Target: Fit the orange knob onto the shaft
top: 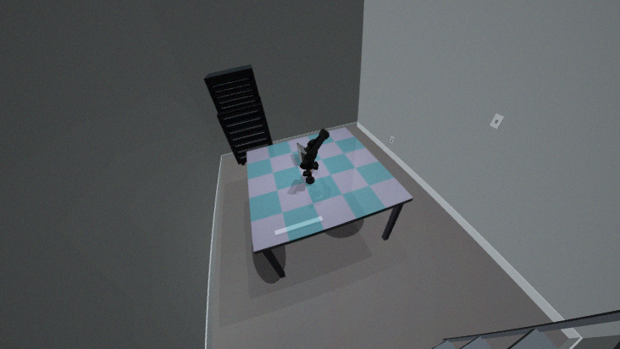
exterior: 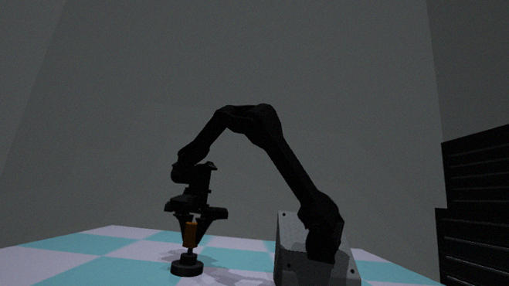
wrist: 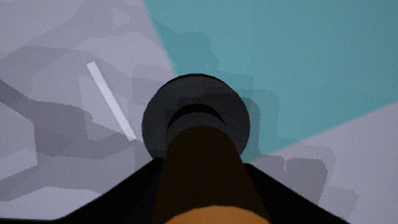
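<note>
The orange knob is a tall cylinder, nearly upright with a slight tilt in the exterior view. My gripper is shut on it, one finger on each side. The round dark pedestal stands on the table below, a wide base with a narrower step on top. A short piece of the dark shaft shows between the step and the knob's lower end. The knob is over the shaft, above the step and not touching it. The shaft's upper part and the knob's hole are hidden.
The checkered table carries everything. The arm's grey base block stands right of the pedestal in the exterior view. A white strip of light is reflected in the tabletop. A black shelf unit stands beyond the table.
</note>
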### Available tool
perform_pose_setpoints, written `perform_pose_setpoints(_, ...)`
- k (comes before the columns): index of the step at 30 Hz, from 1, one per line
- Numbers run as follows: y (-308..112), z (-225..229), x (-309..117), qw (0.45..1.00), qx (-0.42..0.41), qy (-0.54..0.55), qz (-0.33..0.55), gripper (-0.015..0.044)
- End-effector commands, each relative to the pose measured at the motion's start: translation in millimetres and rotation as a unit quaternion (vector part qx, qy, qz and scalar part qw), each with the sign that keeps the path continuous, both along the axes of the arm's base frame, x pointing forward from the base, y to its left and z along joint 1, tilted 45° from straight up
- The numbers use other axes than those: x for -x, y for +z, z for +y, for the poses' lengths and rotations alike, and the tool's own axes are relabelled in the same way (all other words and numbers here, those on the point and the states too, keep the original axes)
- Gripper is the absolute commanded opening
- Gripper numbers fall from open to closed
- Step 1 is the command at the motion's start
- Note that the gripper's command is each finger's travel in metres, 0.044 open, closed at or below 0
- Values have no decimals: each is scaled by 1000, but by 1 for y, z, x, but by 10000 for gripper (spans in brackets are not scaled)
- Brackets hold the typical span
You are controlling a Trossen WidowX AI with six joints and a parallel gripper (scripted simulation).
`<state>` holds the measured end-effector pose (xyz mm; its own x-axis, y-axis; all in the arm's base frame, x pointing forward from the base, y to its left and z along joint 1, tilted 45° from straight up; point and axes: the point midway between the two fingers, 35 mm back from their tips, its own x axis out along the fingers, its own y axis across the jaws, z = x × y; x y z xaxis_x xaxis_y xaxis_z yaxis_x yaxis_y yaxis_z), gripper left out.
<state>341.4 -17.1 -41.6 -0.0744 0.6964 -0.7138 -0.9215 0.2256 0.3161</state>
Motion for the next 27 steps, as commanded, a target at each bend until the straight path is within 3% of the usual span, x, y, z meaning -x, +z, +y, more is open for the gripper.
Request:
perform_pose_setpoints(1, -1, 0, 1, 999, -3, 24, -24, 0)
perform_pose_setpoints(27, -3, 3, 0, 999, -3, 24, -24, 0)
